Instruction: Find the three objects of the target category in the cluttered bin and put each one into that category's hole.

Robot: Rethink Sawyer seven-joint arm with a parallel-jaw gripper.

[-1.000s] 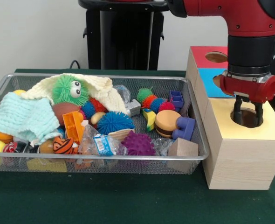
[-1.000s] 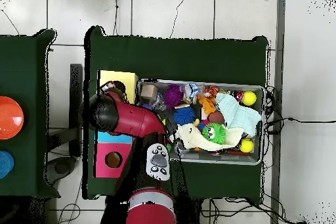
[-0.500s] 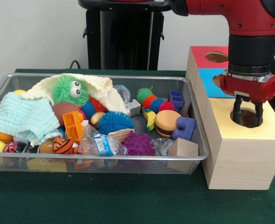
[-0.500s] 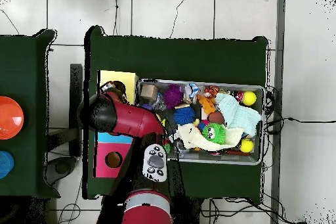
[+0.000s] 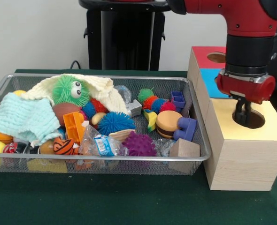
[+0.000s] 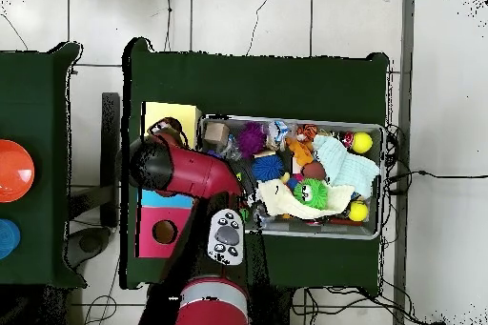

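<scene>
The wire-mesh bin [image 5: 105, 158] lies on the green table, full of toys and cloths; it also shows in the overhead view [image 6: 286, 118]. No whitish confetti-patched lumps show in either view. The yellow-topped wooden box [image 5: 265, 133] stands right of the bin, with its round dark hole [image 5: 253, 119]. My gripper [image 5: 243, 117] hangs straight over the hole's left part, its fingers together with nothing between them, tips at the opening. In the overhead view the red arm [image 6: 181, 171] covers the gripper beside the yellow box [image 6: 172, 113].
The blue-topped box [image 5: 211, 80] and the red-topped box [image 5: 204, 54] stand behind the yellow one. The bin holds a mint cloth [image 5: 23, 117], a cream cloth [image 5: 103, 91], a green googly-eyed ball [image 5: 70, 90], spiky balls [image 5: 115, 123], a burger toy [image 5: 168, 123], a wooden block [image 5: 183, 150] and a clear wrapper [image 5: 103, 144].
The gripper's fingers, apart over the hole before, now stand together. The gripper has shifted slightly left over the hole.
</scene>
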